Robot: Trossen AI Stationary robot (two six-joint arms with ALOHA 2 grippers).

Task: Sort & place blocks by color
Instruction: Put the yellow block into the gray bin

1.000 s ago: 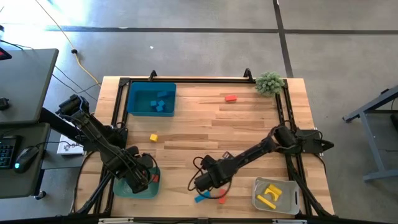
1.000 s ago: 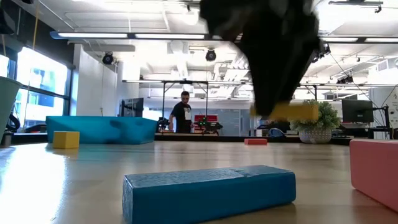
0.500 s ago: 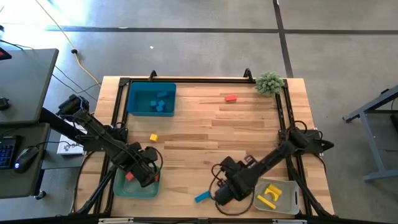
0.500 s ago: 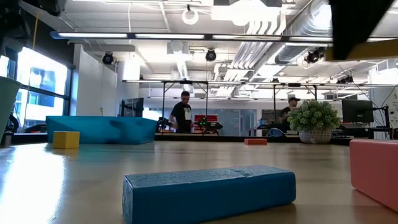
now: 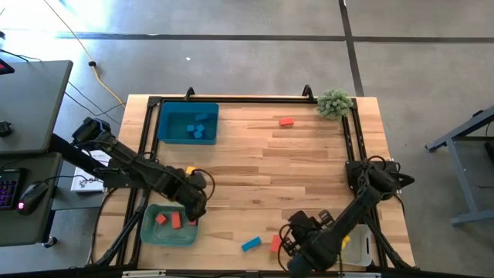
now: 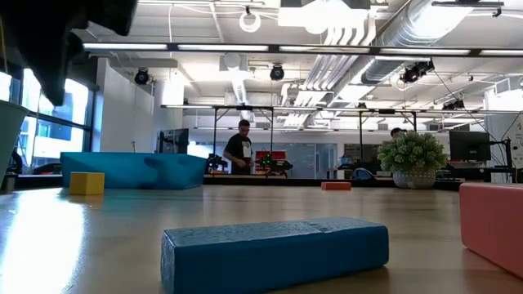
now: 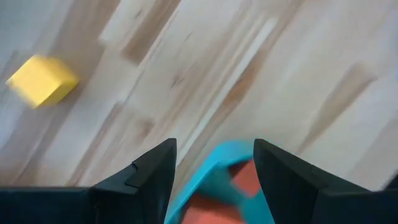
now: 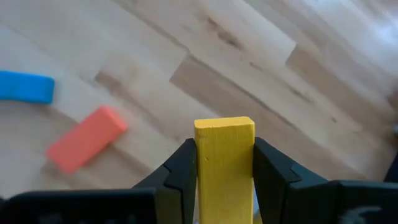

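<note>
My right gripper is shut on a yellow bar; in the high view it hovers near the table's near edge, right of a red bar and a blue bar lying flat. My left gripper is open and empty, above the far right corner of the green bin, which holds red blocks. A yellow cube sits beyond it on the wood. Blue blocks lie in the blue bin. One red block rests near the far edge. My right gripper pinches the yellow bar between its two fingers, one on each long side face. The bar runs along the fingers, and its free end sticks out past the fingertips. It is lifted clear of the table.
The clear bin at the near right corner is mostly hidden under my right arm. A small plant stands at the far right corner. A black frame rims the table. Bare wood spans the table's middle. People stand in the room behind.
My right gripper carried the yellow bar from above the red and blue bars toward the table's right and near edge, closer to the clear bin. My left gripper moved from above the green bin toward the right and far side, uncovering red blocks inside.
</note>
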